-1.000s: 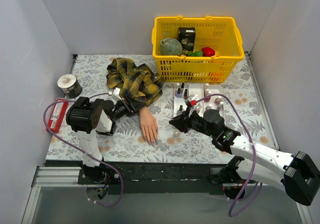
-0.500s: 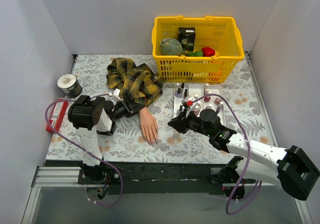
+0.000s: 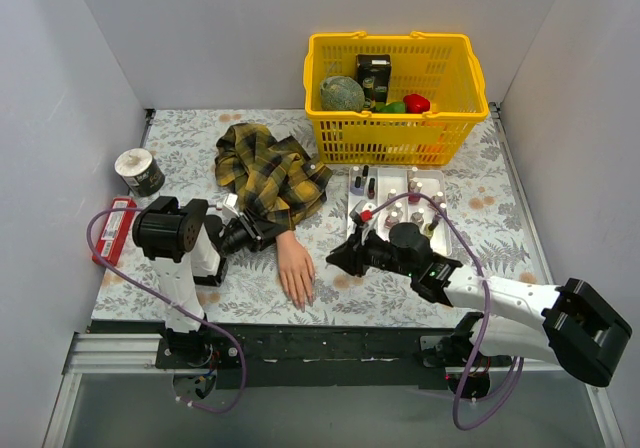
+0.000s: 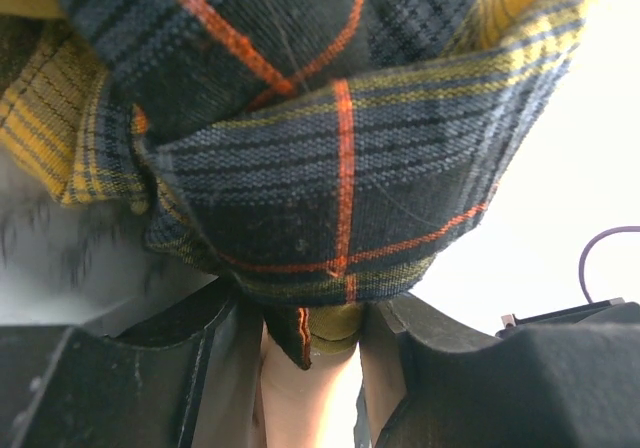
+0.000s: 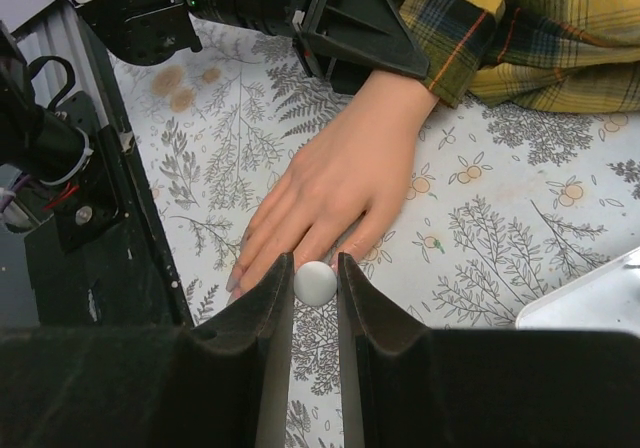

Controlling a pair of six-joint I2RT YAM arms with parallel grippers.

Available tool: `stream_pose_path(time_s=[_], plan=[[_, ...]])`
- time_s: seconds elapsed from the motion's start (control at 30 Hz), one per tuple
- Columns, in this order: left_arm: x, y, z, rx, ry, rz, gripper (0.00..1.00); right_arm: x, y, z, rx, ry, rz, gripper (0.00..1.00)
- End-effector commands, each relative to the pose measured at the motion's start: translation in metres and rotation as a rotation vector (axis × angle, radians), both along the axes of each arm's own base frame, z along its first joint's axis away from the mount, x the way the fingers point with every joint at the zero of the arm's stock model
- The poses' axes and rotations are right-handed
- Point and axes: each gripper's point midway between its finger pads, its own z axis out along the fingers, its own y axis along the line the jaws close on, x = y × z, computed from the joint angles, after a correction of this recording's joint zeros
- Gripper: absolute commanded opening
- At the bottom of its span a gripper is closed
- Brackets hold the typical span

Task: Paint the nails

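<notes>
The peach mannequin hand [image 3: 297, 266] lies palm down on the floral cloth, its plaid sleeve [image 3: 265, 168] bunched behind it. My left gripper [image 3: 262, 233] is shut on its wrist at the cuff. In the left wrist view, skin and cuff fill the gap between the jaws [image 4: 310, 313]. My right gripper [image 3: 333, 258] hovers just right of the fingertips, shut on a small white round cap [image 5: 315, 282] seen end-on. That cap is still above and to the right of the tips of the fingers [image 5: 340, 178]. The nails [image 5: 234, 280] show as small greyish tips; those behind the right jaws are hidden.
A yellow basket [image 3: 395, 143] with groceries stands at the back. A white tray [image 3: 390, 180] of small polish bottles sits right of the hand, its corner showing in the right wrist view [image 5: 590, 298]. A tape roll [image 3: 138, 171] and a red item [image 3: 112, 230] lie far left.
My left gripper has closed on the wrist, and the hand has shifted slightly toward the near edge. My right gripper has moved left, toward the fingertips, still holding the white cap.
</notes>
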Motion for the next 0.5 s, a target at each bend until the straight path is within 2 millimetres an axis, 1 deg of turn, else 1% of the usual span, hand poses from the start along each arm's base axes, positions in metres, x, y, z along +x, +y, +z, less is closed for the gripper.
stream_pose_path(time_s=[0.0,0.1,0.3,0.37,0.47], plan=[[-0.031,-0.001,-0.006,0.041,-0.084,-0.055,0.25,-0.014,0.006,0.004,0.039,-0.052,0.061,0.01],[-0.030,-0.002,-0.007,0.047,-0.096,-0.065,0.25,-0.021,0.008,-0.002,0.028,-0.045,0.088,0.01],[-0.024,0.000,-0.005,0.082,-0.127,-0.047,0.26,-0.042,0.013,-0.023,-0.027,-0.069,0.150,0.01],[-0.022,0.002,-0.008,0.103,-0.122,-0.038,0.26,-0.047,0.014,-0.022,-0.026,-0.078,0.170,0.01],[-0.019,0.003,-0.007,0.112,-0.132,-0.031,0.26,-0.050,0.018,-0.020,-0.020,-0.095,0.189,0.01]])
